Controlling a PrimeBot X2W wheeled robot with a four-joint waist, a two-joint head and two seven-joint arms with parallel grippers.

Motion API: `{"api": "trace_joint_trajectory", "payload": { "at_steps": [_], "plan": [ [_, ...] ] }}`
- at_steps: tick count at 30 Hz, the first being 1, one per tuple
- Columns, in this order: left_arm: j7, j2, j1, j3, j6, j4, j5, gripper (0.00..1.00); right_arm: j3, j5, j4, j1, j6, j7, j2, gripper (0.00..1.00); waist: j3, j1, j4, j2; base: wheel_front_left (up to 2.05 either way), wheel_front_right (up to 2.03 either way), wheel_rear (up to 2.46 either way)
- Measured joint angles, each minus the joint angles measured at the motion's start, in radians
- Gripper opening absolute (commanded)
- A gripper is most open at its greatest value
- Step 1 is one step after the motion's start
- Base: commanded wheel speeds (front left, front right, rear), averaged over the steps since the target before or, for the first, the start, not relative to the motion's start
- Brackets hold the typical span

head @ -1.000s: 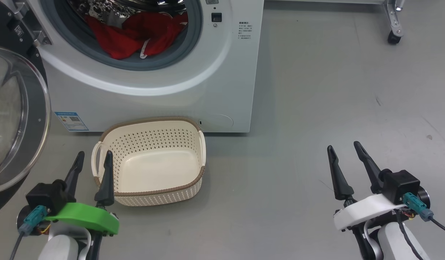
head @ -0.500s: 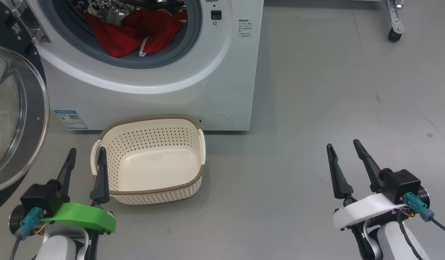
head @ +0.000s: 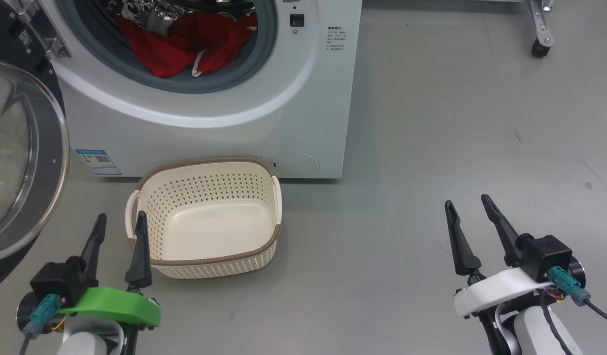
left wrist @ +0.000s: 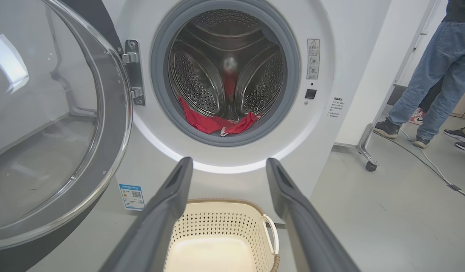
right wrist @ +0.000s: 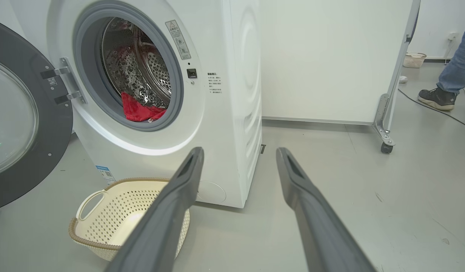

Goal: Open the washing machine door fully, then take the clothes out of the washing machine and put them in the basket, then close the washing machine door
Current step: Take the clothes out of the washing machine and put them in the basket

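left gripper [head: 122, 214]: fingers spread wide, nothing between them. right gripper [head: 466, 199]: same, wide and empty. the clothes [head: 185, 44] sit inside the washing machine [head: 284, 113], heaped on the bottom front of the drum [left wrist: 225, 68] just behind the grey ring [left wrist: 293, 87]. that puts them ahead of and above the left fingers, and in the left wrist view almost dead centre on the line between the two fingers. from the right fingers the heap is ahead, up and well off to the left, so the left arm is nearer and it's my pick for the reach. the heap's long axis runs side to side across the drum mouth, crosswise to where the left fingers point. a white-trimmed end droops toward the front lip at the heap's right. the washing machine door [left wrist: 47, 132] hangs open, off to the left of the left fingers, hinge side at the machine. it looks fully open, so step one reads as done. the basket [head: 205, 161] sits just ahead of the left fingers, below the drum mouth, open side up, nothing in it. the inner left finger overlaps its near corner in the head view; touching or not, cannot tell. next move as i judge it: lift, then push forward over the basket into the mouth.
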Motion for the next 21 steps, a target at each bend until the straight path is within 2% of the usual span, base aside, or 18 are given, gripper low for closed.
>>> {"api": "trace_joint_trajectory", "payload": {
  "at_steps": [21],
  "plan": [
    [0.0, -0.002, 0.011, 0.0, 0.001, 0.0, 0.021, 1.0, -0.002, -0.009, 0.0, 0.0, 0.008, 0.0, 0.004, 1.0, -0.003, 0.0, 0.003, 0.0, 0.0, 0.0, 0.0]
  ]
}}
